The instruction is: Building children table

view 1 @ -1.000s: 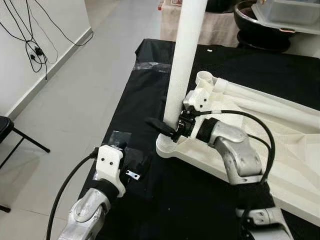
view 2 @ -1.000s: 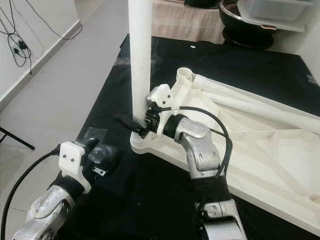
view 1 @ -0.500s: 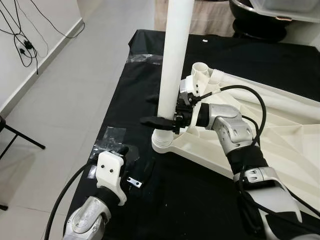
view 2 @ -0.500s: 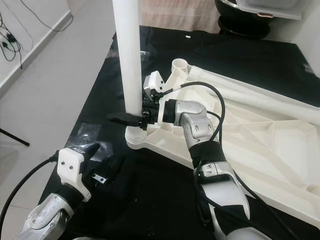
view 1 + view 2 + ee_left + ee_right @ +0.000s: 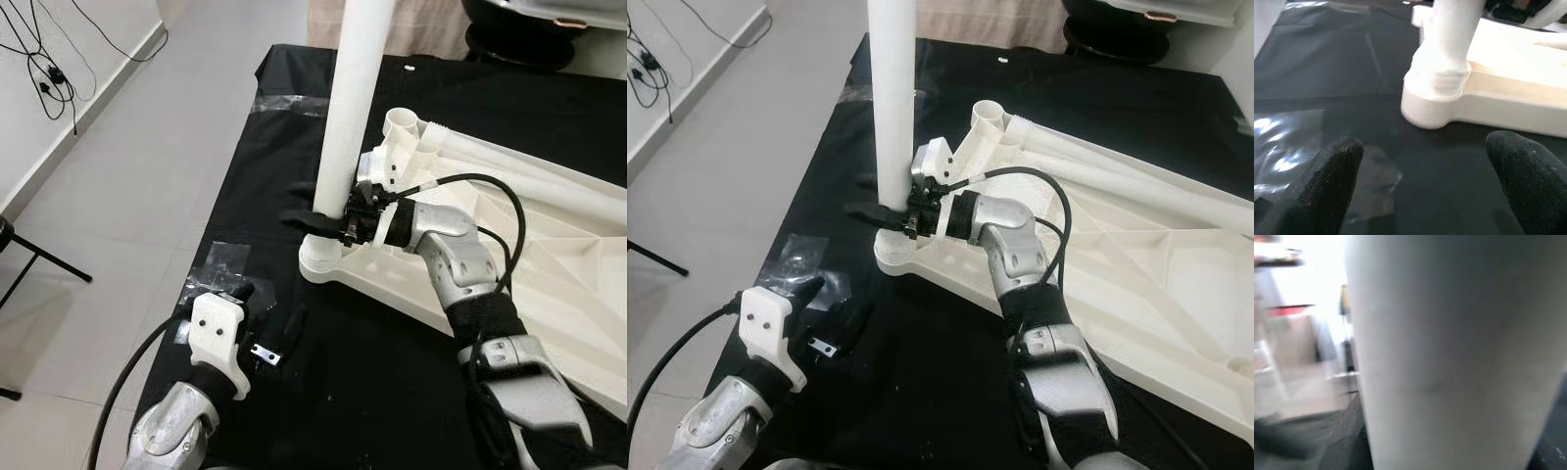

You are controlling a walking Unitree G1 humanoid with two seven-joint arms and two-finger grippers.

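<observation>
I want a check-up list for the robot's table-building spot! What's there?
Surface: black cloth over the worktop.
Job's things: white table top lying flat; one white leg standing upright in its corner socket; more legs lying on it.
Clutter: clear plastic bags.
Claws: right claw around the upright leg near its base; left claw open above the cloth.
Cables: black arm cables; wall wires.
Surroundings: grey tiled floor.
</observation>
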